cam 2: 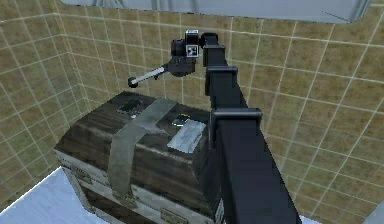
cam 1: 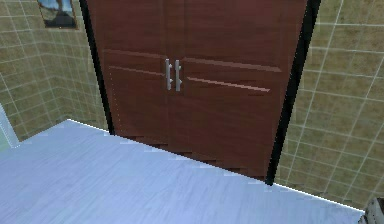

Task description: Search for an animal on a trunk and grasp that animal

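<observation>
forward view first: facing a dark red-brown double door, two metal handles side by side at the middle seam, black frame around it. tan tiled walls on either side, with a framed picture high at the view's left. pale blue-grey floor running up to the door's foot. over to the arm side view: looking down on a trunk of dark wooden planks, pale metal at the corners, a grey strap over the lid and down the front, standing by a tiled wall. on the lid, a small dark lump near the far left corner, too small to call an animal for sure; nearer the arm, a pale flat sheet. dark arm rising from the bottom edge across the trunk's right end, two white marked squares at its top, and left of them the gripper, thin fingers pointing left and slightly down, tips seen just above the dark lump. can't tell whether touching it or apart. can't tell how the jaws stand, nor whether holding anything.
</observation>
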Robot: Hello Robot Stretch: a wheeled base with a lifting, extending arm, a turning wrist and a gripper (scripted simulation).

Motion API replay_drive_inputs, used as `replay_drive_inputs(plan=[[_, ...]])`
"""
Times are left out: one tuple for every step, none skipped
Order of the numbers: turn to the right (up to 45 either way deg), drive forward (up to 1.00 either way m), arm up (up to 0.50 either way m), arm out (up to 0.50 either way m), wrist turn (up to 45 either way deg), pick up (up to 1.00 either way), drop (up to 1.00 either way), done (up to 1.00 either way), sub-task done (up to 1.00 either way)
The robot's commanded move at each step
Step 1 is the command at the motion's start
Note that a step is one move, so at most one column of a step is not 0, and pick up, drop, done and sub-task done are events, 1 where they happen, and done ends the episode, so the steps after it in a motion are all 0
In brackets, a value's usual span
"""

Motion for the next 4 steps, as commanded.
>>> replay_drive_inputs(plan=[[0.0,0.00,0.00,0.00,21.0,0.00,0.00,0.00,0.00],[0.0,0.00,-0.28,0.00,0.0,0.00,0.00,0.00,0.00],[0.0,0.00,0.00,0.00,0.0,1.00,0.00,0.00,0.00],[0.0,0.00,0.10,0.00,0.0,0.00,0.00,0.00,0.00]])
